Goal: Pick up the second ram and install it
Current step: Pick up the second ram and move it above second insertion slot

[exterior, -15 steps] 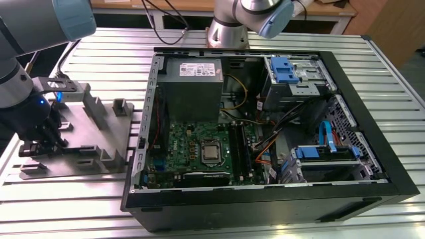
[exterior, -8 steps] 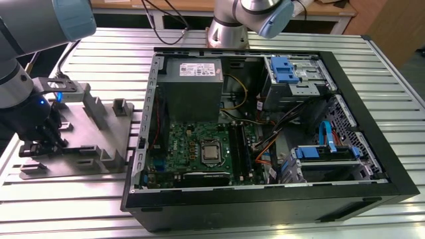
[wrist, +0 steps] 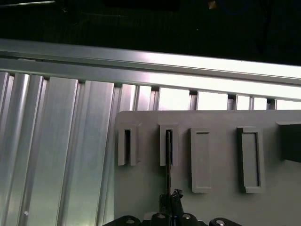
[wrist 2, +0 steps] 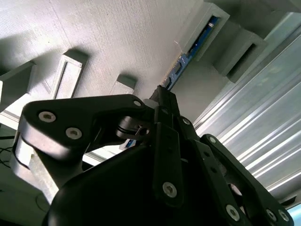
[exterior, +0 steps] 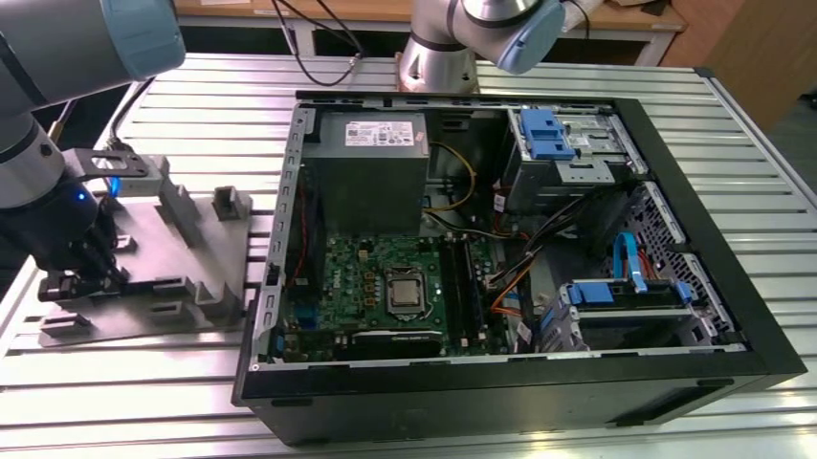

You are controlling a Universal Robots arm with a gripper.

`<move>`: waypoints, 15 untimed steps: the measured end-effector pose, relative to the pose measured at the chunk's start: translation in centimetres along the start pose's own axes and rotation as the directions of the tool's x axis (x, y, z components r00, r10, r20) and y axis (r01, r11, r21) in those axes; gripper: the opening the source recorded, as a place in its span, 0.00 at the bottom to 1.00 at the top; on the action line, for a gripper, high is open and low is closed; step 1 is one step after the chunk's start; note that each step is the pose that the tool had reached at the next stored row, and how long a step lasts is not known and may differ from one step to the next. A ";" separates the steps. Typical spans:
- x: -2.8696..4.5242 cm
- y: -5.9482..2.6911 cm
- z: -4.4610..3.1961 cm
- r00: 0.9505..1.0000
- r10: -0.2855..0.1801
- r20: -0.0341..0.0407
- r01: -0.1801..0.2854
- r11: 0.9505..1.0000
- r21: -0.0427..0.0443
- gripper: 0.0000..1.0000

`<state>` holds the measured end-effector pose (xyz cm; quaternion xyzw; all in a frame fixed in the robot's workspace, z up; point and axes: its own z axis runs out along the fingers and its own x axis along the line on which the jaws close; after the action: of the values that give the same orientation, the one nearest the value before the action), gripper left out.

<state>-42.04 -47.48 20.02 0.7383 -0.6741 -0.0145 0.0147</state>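
1. Here, at the exterior view's left, the arm reaches down over the grey holder tray [exterior: 134, 320], which lies on the ribbed metal counter [exterior: 166, 382] just beside the open computer case [exterior: 511, 382].
2. The second ram [wrist 2: 178, 68] stands on edge in a slotted upright block [wrist: 162, 141] of the tray. In the first wrist view it shows as a thin line [wrist: 168, 165] running from that block to the fingers [wrist: 175, 200].
3. The fingers [wrist 2: 162, 101] are closed on the ram's free end, one black tip on each face, while its other end sits in the block.
4. A similar slotted block [wrist: 121, 146] stands just beside the ram's block, and two wider blocks [wrist: 201, 160] stand along the same row on the other side.
5. In the exterior view, the case's tall side wall rises between the tray and the green motherboard [exterior: 370, 273].
6. Inside the case, a grey power supply [exterior: 370, 158] sits at the far end. Orange and black cables [exterior: 511, 282] cross to the right of the board, near its long black slots [exterior: 466, 287]. Blue drive caddies [exterior: 542, 134] stand further right.
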 end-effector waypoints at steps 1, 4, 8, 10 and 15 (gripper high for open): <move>0.00 0.00 0.01 1.000 0.000 0.000 0.000 1.000 0.000 0.11; 0.00 0.00 0.02 1.000 0.000 0.000 0.000 1.000 0.000 0.11; 0.00 0.00 0.06 1.000 0.010 0.000 -0.010 1.000 0.000 0.11; 0.01 0.00 0.11 0.999 0.046 0.002 -0.046 0.999 0.000 0.11; 0.01 -0.01 0.28 0.991 0.136 0.005 -0.136 0.991 0.000 0.11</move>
<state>-42.04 -47.49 19.74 0.6904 -0.7231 -0.0154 0.0139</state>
